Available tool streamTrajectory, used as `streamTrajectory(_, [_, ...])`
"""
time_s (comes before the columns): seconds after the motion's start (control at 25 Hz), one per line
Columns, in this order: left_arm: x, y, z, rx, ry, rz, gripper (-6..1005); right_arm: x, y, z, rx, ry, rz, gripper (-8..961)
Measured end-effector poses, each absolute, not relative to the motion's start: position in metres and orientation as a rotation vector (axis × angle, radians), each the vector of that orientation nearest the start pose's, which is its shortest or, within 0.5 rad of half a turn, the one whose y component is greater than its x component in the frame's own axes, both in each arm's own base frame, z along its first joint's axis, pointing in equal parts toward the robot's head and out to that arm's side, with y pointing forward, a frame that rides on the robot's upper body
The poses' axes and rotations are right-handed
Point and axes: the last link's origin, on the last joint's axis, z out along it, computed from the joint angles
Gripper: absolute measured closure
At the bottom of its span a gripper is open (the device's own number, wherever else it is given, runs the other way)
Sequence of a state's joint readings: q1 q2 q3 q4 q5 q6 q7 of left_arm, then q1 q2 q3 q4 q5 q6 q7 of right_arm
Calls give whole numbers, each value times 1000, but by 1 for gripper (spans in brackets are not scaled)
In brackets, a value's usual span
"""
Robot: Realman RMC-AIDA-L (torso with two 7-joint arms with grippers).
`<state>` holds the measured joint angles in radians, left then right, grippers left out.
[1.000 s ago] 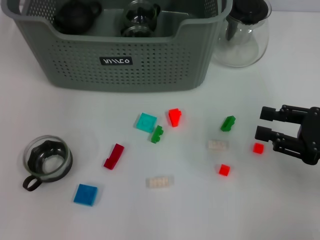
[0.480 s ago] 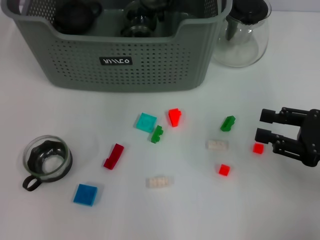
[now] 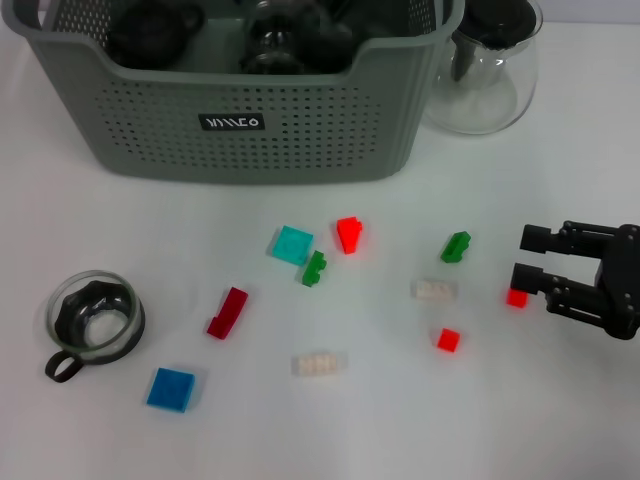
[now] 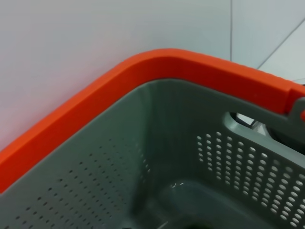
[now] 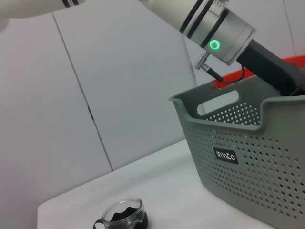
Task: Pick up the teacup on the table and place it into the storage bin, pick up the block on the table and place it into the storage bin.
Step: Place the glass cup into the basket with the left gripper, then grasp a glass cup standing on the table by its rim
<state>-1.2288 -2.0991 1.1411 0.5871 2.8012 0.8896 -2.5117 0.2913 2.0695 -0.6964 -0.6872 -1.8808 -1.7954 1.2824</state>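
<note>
A: Where is the right gripper (image 3: 523, 256)?

B: Low over the white counter (image 3: 560, 420) at its right side, with its jaws apart. A small red block (image 3: 516, 297) lies just beside the lower fingertip, partly covered by it. I cannot tell whether they touch.

A: And the left one?

B: The head view shows it as a dark blur in the bin, at the top edge. The left wrist view looks down into a corner of the storage bin (image 4: 190, 157), past the orange handle clip (image 4: 143, 81) on its rim, and the right wrist view shows the left arm (image 5: 209, 24) reaching over the bin. Whether its jaws are apart or together, I cannot tell.

A: The teacup?

B: The glass teacup (image 3: 94, 318) with the dark insert stands upright on the counter at the near left, well apart from the storage bin (image 3: 250, 130), which stands at the far side. The right wrist view also shows the cup (image 5: 123, 215) on the counter, clear of the bin (image 5: 252, 157).

A: What else lies out there?

B: Loose blocks between cup and gripper: a dark red block (image 3: 228, 312), a blue tile (image 3: 171, 389), a teal tile (image 3: 292, 244) with a green block (image 3: 315, 268) just beside it, a red-orange block (image 3: 349, 234), another green block (image 3: 456, 246), two whitish bricks (image 3: 320, 364) (image 3: 435, 290) and a red cube (image 3: 448, 340).

A: Anything inside the bin?

B: Dark rounded pieces (image 3: 150, 30) and a glass one (image 3: 285, 35). A clear glass teapot (image 3: 490, 70) stands just beside the bin's right end.
</note>
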Motion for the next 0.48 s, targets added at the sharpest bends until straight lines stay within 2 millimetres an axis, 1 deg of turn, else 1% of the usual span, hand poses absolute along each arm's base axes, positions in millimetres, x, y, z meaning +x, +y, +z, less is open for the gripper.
streamTrajectory(0.16, [-85,489,-42,-2387,-589,273,855,298,250,18,-2699,652,920,419])
streamTrajectory(0.28, [-83,490,-35,-2373,-612,213,841,298,251,18,-2698,651,918,419])
streamTrajectory(0.36, [-80,486,-25,-2371,-644,115,775,298,251,18,-2697,650,917,418])
streamTrajectory(0.4, [-80,481,-17,-2372,-666,32,743,298,251,18,-2698,650,918,418])
streamTrajectory(0.44, [-77,475,0,-2368,-661,-91,710,298,251,18,-2698,649,917,418])
streamTrajectory(0.48, [-77,468,11,-2375,-663,-173,677,298,252,18,-2697,648,917,418])
